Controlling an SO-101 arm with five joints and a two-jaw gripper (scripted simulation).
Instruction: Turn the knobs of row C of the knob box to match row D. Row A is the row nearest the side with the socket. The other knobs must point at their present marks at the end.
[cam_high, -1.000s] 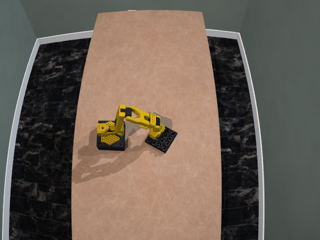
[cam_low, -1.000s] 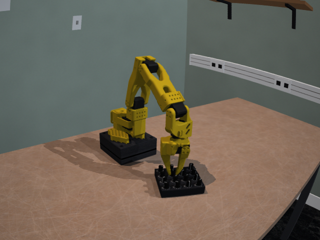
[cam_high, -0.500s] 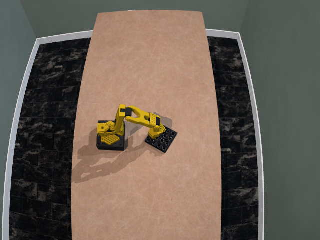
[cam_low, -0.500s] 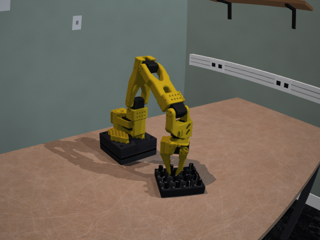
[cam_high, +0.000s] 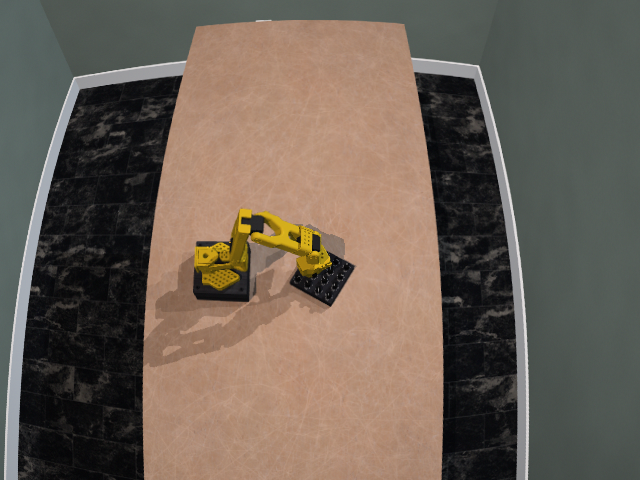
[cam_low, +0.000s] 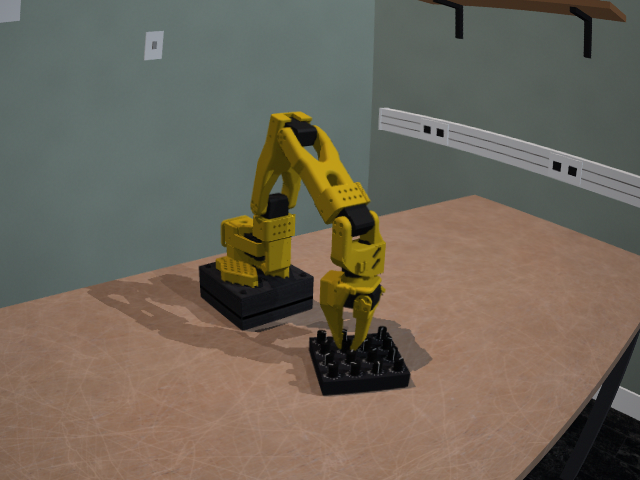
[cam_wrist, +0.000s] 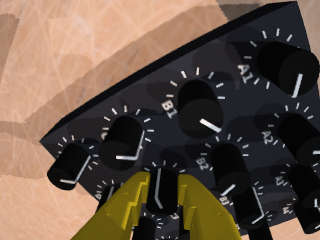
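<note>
In the top view, I see the box (cam_high: 330, 303) (cam_low: 361, 386) (cam_wrist: 145, 95) under my claw (cam_high: 324, 268) (cam_low: 347, 348) (cam_wrist: 163, 192). In the exterior view, the claw points down among the knobs. In the wrist view, its fingers pinch one knob (cam_wrist: 163, 195); knob B1 (cam_wrist: 200, 107) stands beyond it.

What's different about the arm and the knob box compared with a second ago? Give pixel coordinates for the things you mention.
The gripper (cam_high: 312, 266) (cam_low: 346, 347) (cam_wrist: 164, 180) has rotated slightly about its upright axis, its nearer jaw swinging left in the exterior view. Nothing visibly taken or released: it stays closed around one knob (cam_wrist: 163, 192), whose own turn I can't confirm. The knob box (cam_high: 343, 283) (cam_low: 361, 385) (cam_wrist: 150, 90) stayed put.
</note>
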